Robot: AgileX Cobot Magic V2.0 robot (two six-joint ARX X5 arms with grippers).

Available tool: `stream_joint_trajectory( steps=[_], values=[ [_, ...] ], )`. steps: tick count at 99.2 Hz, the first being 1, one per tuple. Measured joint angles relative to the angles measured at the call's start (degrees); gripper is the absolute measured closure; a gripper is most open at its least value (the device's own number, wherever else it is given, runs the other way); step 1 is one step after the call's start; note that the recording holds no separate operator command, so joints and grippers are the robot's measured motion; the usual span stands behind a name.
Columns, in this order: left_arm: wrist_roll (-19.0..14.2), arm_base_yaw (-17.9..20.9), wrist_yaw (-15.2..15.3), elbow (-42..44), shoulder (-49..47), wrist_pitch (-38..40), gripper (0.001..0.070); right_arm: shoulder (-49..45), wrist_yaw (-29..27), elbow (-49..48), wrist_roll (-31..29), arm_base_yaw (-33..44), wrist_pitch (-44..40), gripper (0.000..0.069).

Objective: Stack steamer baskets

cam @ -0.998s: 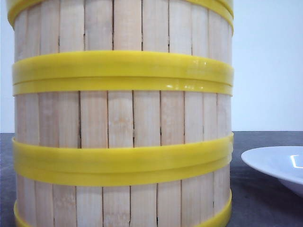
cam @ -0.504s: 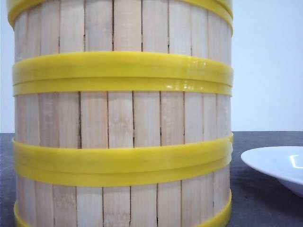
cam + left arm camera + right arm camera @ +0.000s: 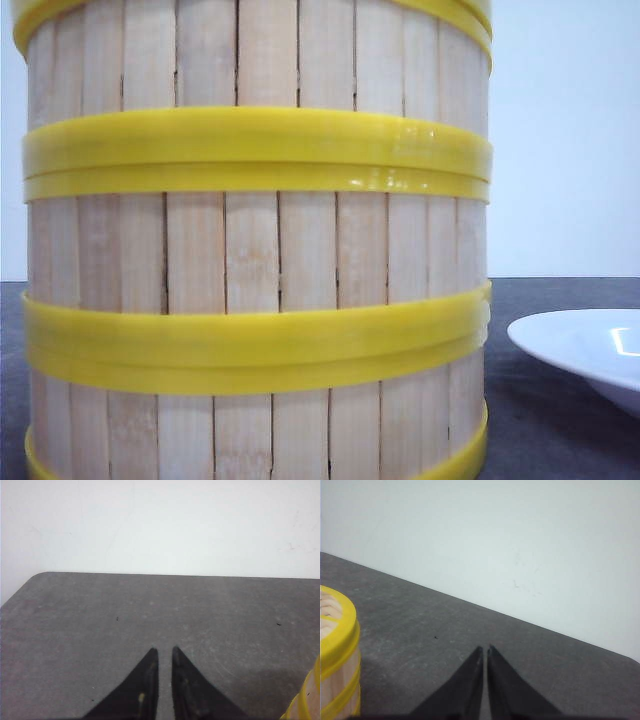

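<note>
A stack of steamer baskets (image 3: pixel 255 250) fills the front view from close up: pale bamboo slats with yellow bands where one basket meets another. The stack stands upright on the dark table. Neither gripper shows in the front view. In the left wrist view my left gripper (image 3: pixel 164 650) hangs over bare table, fingers nearly together and holding nothing, with a yellow basket rim (image 3: pixel 306 704) at the frame's corner. My right gripper (image 3: pixel 485 647) is shut and empty, apart from the steamer basket (image 3: pixel 335 660) at the side of its view.
A shallow white plate (image 3: pixel 590 350) sits on the table to the right of the stack. The grey table (image 3: pixel 100 620) ends at a white wall, and its rounded far corner (image 3: pixel 40 577) shows in the left wrist view.
The stack sits a touch further left in the front view than a second ago. Nothing else differs.
</note>
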State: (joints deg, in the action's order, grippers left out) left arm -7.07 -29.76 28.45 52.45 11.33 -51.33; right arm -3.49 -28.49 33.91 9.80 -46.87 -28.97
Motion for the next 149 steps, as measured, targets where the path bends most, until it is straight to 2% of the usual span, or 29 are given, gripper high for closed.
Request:
stream_joint_trajectory(
  steps=[14, 20, 25, 38, 56, 75, 149],
  values=[
    [0.0, 0.0, 0.11, 0.0, 0.0, 0.0, 0.0685, 0.87, 3.26, -0.35, 0.02, 10.51, -3.76, 0.0681],
    [0.0, 0.0, 0.09, 0.0, 0.02, -0.07, 0.0685, 2.29, 5.79, -1.99, 0.02, 15.47, -3.37, 0.0681],
    [0.0, 0.0, 0.13, 0.0, 0.0, -0.07, 0.0685, 3.52, 5.75, -4.48, -0.11, 18.67, -1.22, 0.0681],
    [0.02, 0.0, 0.11, 0.0, 0.0, -0.13, 0.0685, 3.37, 3.08, -15.15, -3.32, 24.35, 12.22, 0.0681],
    [0.0, 0.0, 0.13, 0.0, 0.0, 0.0, 0.0685, 3.08, 13.64, -33.16, -8.85, 30.18, 38.82, 0.0681],
    [0.0, 0.0, 0.13, 0.0, 0.0, -0.11, 0.0685, 3.34, 19.78, -33.07, -11.61, 34.05, 36.98, 0.0681],
    [0.0, 0.0, 0.15, 0.0, 0.0, -0.13, 0.0685, 3.34, 19.96, -33.07, -11.8, 36.11, 36.94, 0.0681]
  ],
)
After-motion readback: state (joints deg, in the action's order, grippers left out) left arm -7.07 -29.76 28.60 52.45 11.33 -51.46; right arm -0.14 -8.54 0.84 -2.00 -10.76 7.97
